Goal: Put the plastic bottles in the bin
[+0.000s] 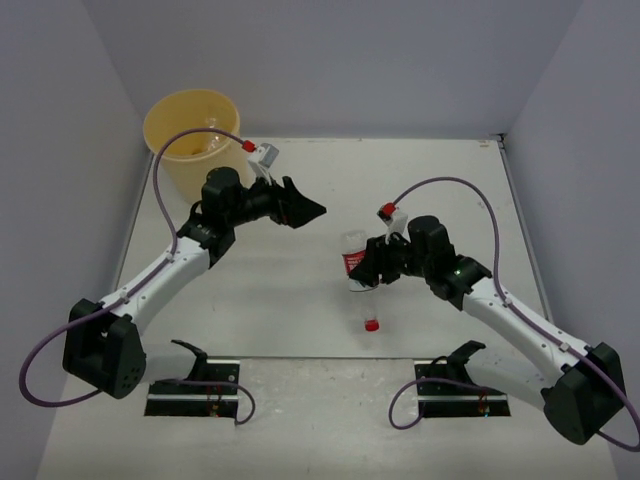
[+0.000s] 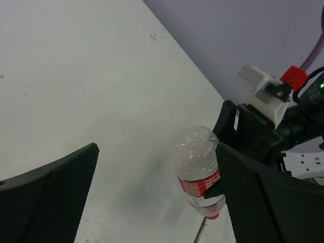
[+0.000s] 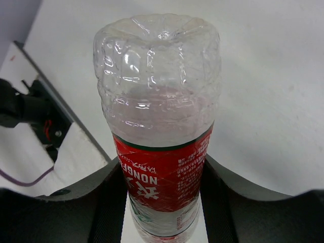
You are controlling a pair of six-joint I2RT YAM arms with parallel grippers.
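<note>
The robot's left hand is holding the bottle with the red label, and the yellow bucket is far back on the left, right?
Not quite. The right gripper holds the red-label bottle, as the right wrist view shows; the left gripper is open and empty. The yellow bucket is indeed far back on the left.

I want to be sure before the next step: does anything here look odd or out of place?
The bottle in the right gripper is held upside down: its ridged base points up, the print on its red label is inverted, and its red cap is at the low end. Nothing looks spilled or broken.
</note>
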